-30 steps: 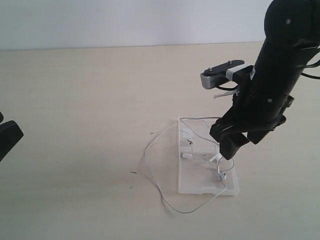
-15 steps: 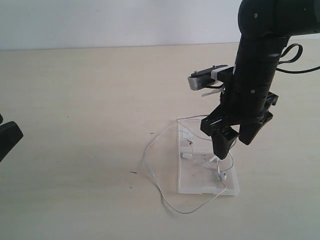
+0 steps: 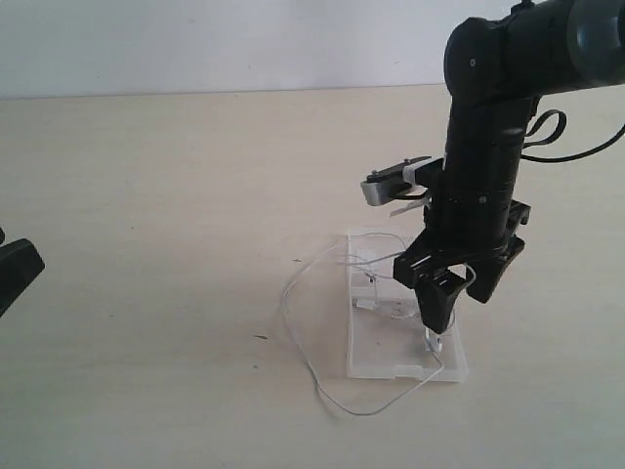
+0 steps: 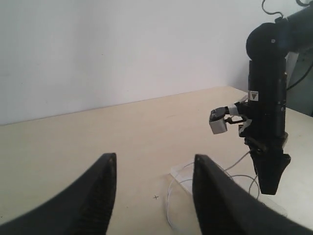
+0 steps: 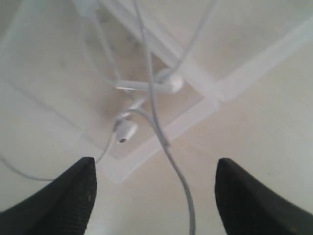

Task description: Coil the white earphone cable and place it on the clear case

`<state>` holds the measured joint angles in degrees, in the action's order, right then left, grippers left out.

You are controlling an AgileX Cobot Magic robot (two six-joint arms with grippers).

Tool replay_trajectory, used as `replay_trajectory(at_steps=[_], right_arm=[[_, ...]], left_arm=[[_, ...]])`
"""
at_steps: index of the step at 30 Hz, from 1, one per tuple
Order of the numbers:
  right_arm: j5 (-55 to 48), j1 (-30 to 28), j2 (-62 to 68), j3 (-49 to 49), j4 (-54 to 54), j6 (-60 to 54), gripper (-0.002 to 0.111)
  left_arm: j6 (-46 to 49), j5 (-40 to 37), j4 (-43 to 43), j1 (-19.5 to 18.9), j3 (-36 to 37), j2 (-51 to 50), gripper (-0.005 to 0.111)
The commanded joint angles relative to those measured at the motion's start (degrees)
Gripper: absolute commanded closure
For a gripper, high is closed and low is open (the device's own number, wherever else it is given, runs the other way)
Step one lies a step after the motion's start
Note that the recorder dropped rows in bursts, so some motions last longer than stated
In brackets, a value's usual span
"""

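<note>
Looking at the exterior view first: got the clear case (image 3: pixel 391 363) lying flat on the table (image 3: pixel 146 195), down around 5 o'clock from the middle of the shot. Seeing the white earphone cable (image 3: pixel 293 332) draped loosely over it, with one big loop spilling off the 9 o'clock side onto the table and curling back in near the 6 o'clock end. Not coiled at all, just a loose tangle. Spotted both earbuds (image 5: pixel 128 131) in the right wrist view, close together inside the case, near one of its corners.

Got the right gripper (image 3: pixel 459 313) pointing straight down just above the case, toward its 3 o'clock edge, jaws spread apart. Seeing one strand of cable passing through the gap between the fingers (image 5: pixel 68 196), not pinched, touching neither of them in that view. Can't tell whether hooked on anything higher up.

Found the left gripper (image 4: pixel 154 196) parked way off at the 9 o'clock edge of the exterior view, well apart from case and cable, jaws spread too, nothing between them
</note>
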<state>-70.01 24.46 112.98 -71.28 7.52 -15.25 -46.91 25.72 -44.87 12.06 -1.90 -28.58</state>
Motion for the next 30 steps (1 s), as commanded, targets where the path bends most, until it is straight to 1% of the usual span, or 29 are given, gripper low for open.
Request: replay_trajectory(at_steps=[1,3,8,12,15,17,20,23,26,29,30], right_arm=[[0.0,-0.2,1.6,0.5,-4.0,3.8,0.043],[0.0,-0.1,1.6,0.7,-0.4,1.4,0.043],[0.0,2.8,0.7,0.7,-0.6,0.0,0.043],[0.0,2.8,0.3,4.8,-3.6,5.4,0.043],[0.0,2.8,-0.8,7.3,-3.4,6.3,0.043],[0.0,2.8,-1.9,7.3,-3.4,6.3,0.043],[0.0,2.8,-2.3,5.1,-6.4,5.4,0.043],[0.0,2.8,-0.8,3.9,-7.2,12.8,0.043],[0.0,3.5,-0.7,6.6,-6.9,12.4,0.043],[0.0,3.9,-2.2,8.6,-7.5,7.7,0.043],[0.0,3.9,-2.3,8.4,-8.1,7.7,0.043]], left_arm=[[-0.7,-0.1,0.0,-0.1,-0.3,-0.2,0.058],[-0.7,-0.1,0.0,-0.1,-0.3,-0.2,0.058],[-0.9,-0.1,-0.1,-0.1,-0.3,-0.2,0.058],[-1.6,-0.4,-0.9,-0.1,-0.3,-0.2,0.058],[-1.6,-0.4,-0.9,-0.1,-0.3,-0.2,0.058],[-1.6,-0.4,-0.9,-0.1,-0.3,-0.2,0.058],[-1.7,-0.4,-0.9,-0.1,-0.3,-0.2,0.058],[-1.7,-0.4,-0.9,-0.1,-0.3,-0.2,0.058],[-1.8,-0.8,-1.0,-0.1,-0.3,-0.2,0.058],[-1.8,-0.8,-1.0,-0.1,-0.3,-0.2,0.058],[-2.0,-0.7,-1.0,-0.1,-0.3,-0.2,0.058]])
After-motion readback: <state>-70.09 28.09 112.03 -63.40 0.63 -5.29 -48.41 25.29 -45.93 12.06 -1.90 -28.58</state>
